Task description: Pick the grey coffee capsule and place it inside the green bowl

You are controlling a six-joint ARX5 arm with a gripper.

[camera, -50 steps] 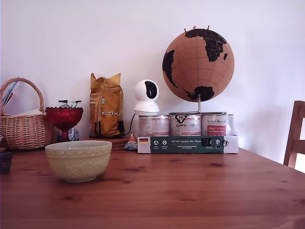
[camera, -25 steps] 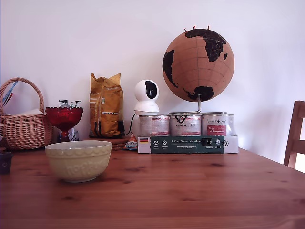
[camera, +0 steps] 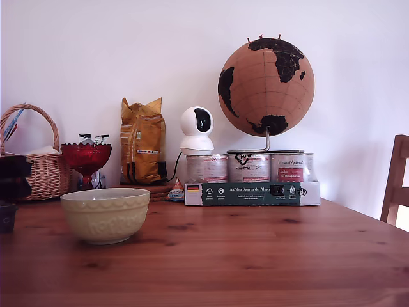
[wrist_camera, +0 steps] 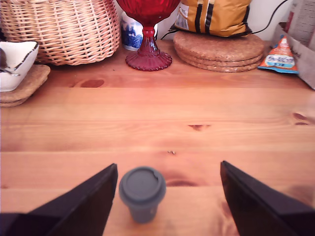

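Exterior view: low, near table height, facing the back wall, set back from the red goblet [camera: 85,161].
Wrist view: close above the tabletop, angled down, facing the red goblet [wrist_camera: 147,34] from in front.
Shared: red goblet, wicker basket [camera: 32,167] [wrist_camera: 64,29] beside it, yellow bag [camera: 142,142] [wrist_camera: 216,14] on its other side.

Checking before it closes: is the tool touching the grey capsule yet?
Apart. In the wrist view the capsule stands upright on the table between the open tool's two fingers, with a thin strip of bare wood showing beside the nearer finger.
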